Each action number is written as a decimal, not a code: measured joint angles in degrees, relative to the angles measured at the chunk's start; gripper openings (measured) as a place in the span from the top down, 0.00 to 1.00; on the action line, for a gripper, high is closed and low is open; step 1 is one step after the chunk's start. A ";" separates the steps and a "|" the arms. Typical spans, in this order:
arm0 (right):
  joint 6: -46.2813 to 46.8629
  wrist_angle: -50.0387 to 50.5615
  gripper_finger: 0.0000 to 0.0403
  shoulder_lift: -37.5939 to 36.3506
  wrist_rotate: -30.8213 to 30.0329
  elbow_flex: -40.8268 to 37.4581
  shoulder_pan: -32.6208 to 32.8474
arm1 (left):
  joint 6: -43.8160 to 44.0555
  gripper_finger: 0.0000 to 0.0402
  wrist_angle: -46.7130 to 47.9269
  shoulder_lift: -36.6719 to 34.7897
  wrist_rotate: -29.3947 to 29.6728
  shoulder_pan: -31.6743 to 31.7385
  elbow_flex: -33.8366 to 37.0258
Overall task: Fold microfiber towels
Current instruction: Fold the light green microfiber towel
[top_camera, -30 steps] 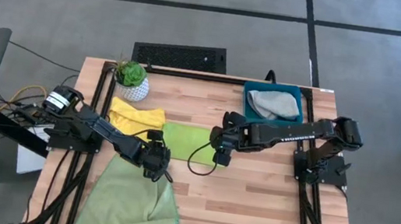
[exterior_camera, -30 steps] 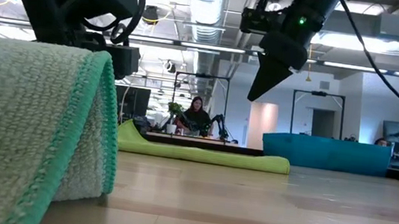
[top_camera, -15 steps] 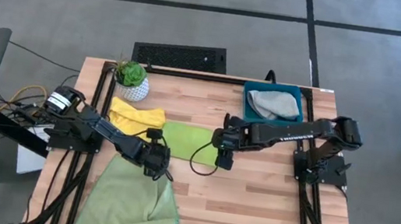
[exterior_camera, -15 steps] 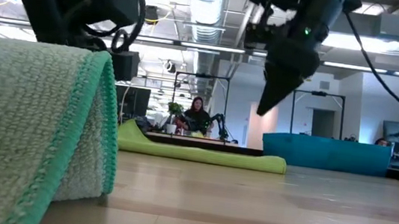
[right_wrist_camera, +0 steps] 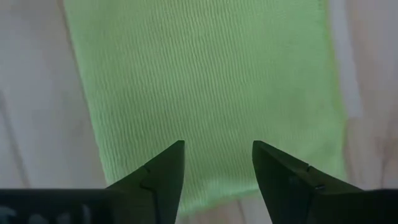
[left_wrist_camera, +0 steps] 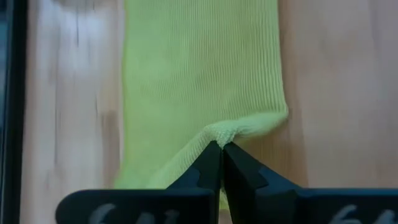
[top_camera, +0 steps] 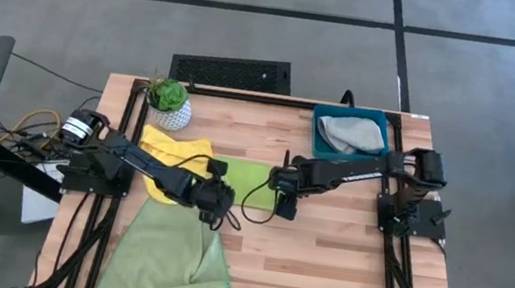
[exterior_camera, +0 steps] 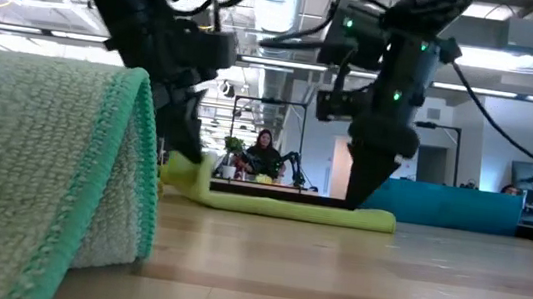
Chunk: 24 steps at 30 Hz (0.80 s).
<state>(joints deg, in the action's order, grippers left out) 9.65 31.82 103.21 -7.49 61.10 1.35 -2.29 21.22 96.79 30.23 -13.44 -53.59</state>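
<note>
Two grippers at the bright lime green microfiber towel (top_camera: 244,180) mid-frame: left gripper (left_wrist_camera: 221,151) pinches its corner; right gripper (right_wrist_camera: 217,163), spread open, should clamp before lifting.

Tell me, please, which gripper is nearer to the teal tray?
Right. The right gripper hovers open over the lime green towel, diagonally inward from the teal tray. The left gripper pinches that towel's opposite end, farther away.

Even, bright overhead light here, only soft shadows on the pale wooden slatted table (top_camera: 323,254). Down low, ceiling strip lights glare, and the near pale green terry towel fold (exterior_camera: 42,174) looms soft and blurred.
</note>
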 joint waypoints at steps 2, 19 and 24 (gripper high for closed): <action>-0.02 -0.75 0.49 1.53 0.02 0.07 0.00 | -3.36 1.00 -2.89 0.00 -1.29 0.78 -0.04; -0.02 -2.57 0.52 3.20 0.31 0.13 -0.36 | -22.88 1.00 -22.57 -0.07 -13.50 8.92 -0.04; -0.89 -2.03 0.52 2.36 0.12 0.04 -0.70 | -26.52 1.00 -25.23 -0.09 -16.09 10.09 -0.04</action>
<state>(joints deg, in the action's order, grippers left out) 8.76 29.79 105.56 -7.37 61.14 0.64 -28.81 -4.01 96.71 14.14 -3.35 -53.63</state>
